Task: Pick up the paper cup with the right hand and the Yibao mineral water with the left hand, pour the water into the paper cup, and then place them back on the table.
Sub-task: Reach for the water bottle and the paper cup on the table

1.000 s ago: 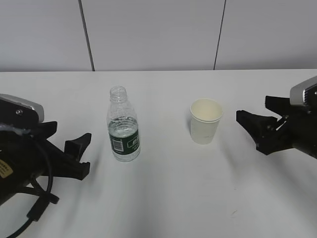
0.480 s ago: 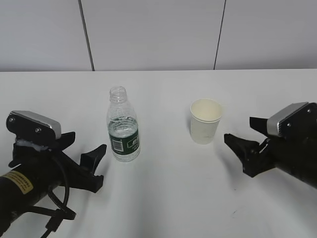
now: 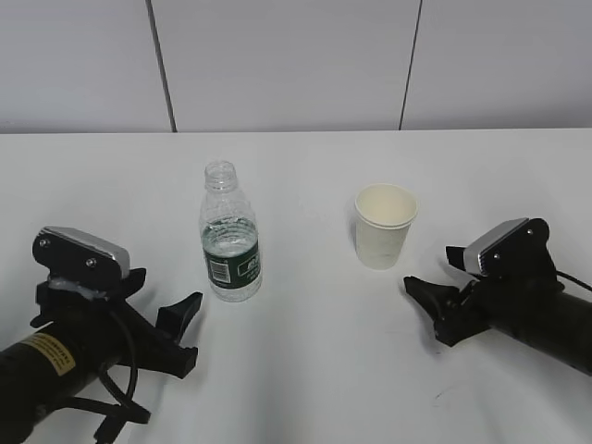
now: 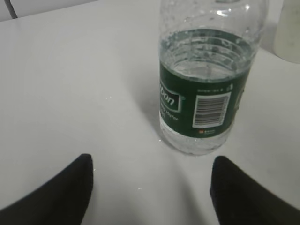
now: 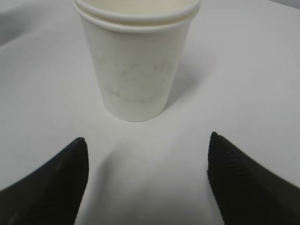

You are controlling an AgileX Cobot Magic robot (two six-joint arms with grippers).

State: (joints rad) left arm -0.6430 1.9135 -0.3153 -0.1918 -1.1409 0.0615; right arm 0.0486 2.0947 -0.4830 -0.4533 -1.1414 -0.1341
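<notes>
The Yibao mineral water (image 3: 229, 236) stands upright and uncapped on the white table (image 3: 305, 370), left of centre, with water (image 4: 206, 56) up to its green label. It fills the upper right of the left wrist view (image 4: 206, 89). The paper cup (image 3: 384, 225) stands upright right of it, seen close in the right wrist view (image 5: 137, 61). My left gripper (image 3: 171, 310) is open and empty, low over the table, a short way in front-left of the bottle; its right fingertip is in line with it. My right gripper (image 3: 430, 296) is open and empty, just right-front of the cup.
A grey panelled wall (image 3: 296, 65) runs behind the table's far edge. A black cable (image 3: 111, 421) loops under my left arm at the front left corner.
Both grippers have moved inward and lower: the left toward the bottle, the right toward the cup. Bottle and cup have not moved.
</notes>
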